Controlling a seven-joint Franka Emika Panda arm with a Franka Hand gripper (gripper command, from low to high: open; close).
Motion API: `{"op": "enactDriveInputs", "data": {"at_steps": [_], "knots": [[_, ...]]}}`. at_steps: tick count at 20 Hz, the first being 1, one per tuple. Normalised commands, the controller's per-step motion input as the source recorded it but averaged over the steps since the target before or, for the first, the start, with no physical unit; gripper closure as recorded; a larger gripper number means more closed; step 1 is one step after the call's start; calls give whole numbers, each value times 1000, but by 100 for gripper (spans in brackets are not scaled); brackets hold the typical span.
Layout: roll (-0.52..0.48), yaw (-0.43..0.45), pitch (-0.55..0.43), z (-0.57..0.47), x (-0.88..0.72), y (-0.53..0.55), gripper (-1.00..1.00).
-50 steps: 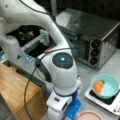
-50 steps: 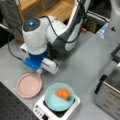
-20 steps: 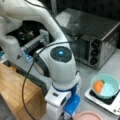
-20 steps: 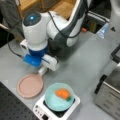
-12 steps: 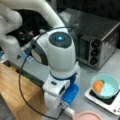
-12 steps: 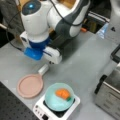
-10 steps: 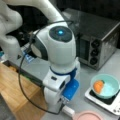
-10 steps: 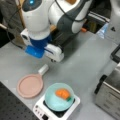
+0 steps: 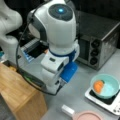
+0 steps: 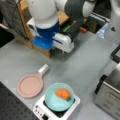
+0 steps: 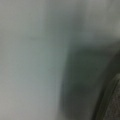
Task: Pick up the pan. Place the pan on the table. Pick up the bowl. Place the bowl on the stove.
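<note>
Nearest in a front view, the bowl (image 10: 59,97) with an orange piece inside sits on the stove (image 10: 41,110), and the pan (image 10: 29,85) lies flat on the table (image 10: 82,67) just beside the stove. Behind them the gripper (image 10: 65,51) hangs above the table, apart from both; I cannot tell if its claw is released or clenched. Farther back are the wooden block (image 9: 17,95) and the toaster oven (image 9: 100,42). The wrist view gives only a grey blur.

Large boxy steel toaster oven (image 9: 100,42) with three dark knobs at a front view's right, on counter. Light wooden box-like block (image 9: 21,96) at a front view's lower left.
</note>
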Motion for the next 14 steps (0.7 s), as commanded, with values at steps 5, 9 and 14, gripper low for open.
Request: {"op": "enactDriveInputs", "data": {"at_steps": [5,9,14], "knots": [[117,-180,-118,42,-615,298,-100],[27,-172,-141,0,-569,328,-100],[-12,-113,-184,-90,-431,284,-100]]}}
